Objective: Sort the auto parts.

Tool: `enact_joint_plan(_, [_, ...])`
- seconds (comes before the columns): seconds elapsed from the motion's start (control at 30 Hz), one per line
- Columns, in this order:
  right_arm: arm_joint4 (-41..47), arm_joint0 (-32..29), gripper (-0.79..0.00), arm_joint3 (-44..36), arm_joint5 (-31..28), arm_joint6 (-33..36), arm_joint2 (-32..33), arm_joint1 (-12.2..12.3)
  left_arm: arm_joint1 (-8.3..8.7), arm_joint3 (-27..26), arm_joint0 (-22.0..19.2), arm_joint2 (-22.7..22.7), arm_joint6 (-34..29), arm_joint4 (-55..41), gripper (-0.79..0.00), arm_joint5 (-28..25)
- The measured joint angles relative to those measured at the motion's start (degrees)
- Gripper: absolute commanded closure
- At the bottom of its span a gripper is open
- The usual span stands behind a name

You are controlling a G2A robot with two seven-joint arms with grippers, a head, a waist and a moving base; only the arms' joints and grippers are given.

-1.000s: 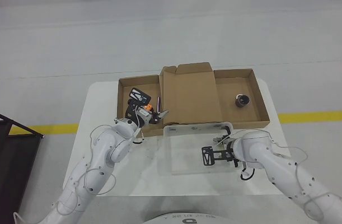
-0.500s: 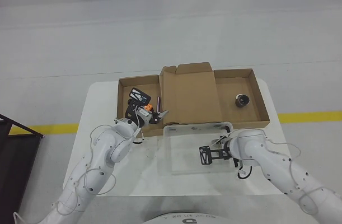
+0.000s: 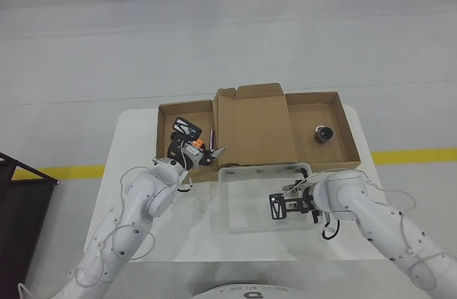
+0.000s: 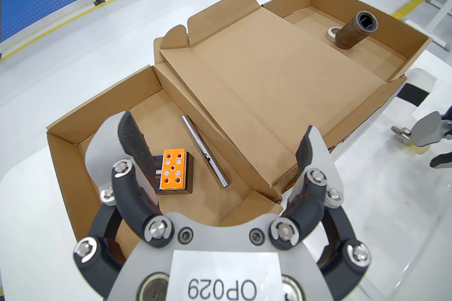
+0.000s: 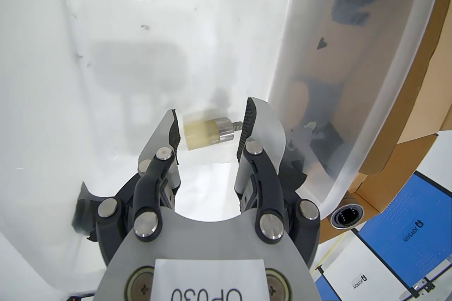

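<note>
Right hand (image 5: 212, 126) — open around bumper (image 5: 203, 136), inside bin (image 5: 303, 34)

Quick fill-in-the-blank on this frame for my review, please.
The orange block lies beside a metal ___ in the cardboard box.
The left gripper, above that box, is ___.
The right gripper is down inside the clear plastic ___.
The dark cylinder sits in the box's ___ compartment.
Missing: rod; open; bin; right.

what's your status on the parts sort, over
Left gripper open over cardboard box. Right gripper around cream stud part in clear tray, grip unconfirmed. Tray wall close alongside.
</note>
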Motion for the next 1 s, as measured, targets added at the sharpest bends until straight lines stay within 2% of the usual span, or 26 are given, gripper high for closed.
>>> enact_joint_plan(0.13, [-0.97,0.22,-0.656,0.69,-0.32,-0.14,-0.36,0.10,0.00,0.00,0.00,0.00,0.00,0.00,-0.785,0.00])
enact_joint_plan(0.43, [-4.99,1.92,-0.536,2.29,2.04,2.22,-3.70,-0.13,0.00,0.00,0.00,0.00,0.00,0.00,-0.785,0.00])
enact_joint_plan(0.57, [-6.25,2.90,-0.391,2.98,2.79,2.96,-5.32,-0.16,0.00,0.00,0.00,0.00,0.00,0.00,-0.785,0.00])
enact_joint_plan(0.7, [-6.50,3.98,-0.360,3.63,3.53,3.70,-6.77,-0.18,0.00,0.00,0.00,0.00,0.00,0.00,-0.785,0.00])
enact_joint_plan(0.77, [-6.44,4.50,-0.311,3.96,3.85,4.03,-7.39,-0.19,0.00,0.00,0.00,0.00,0.00,0.00,-0.785,0.00])
enact_joint_plan(1.0, [-4.44,6.34,-0.034,4.07,4.11,4.29,-8.90,-0.05,0.00,0.00,0.00,0.00,0.00,0.00,-0.785,0.00])
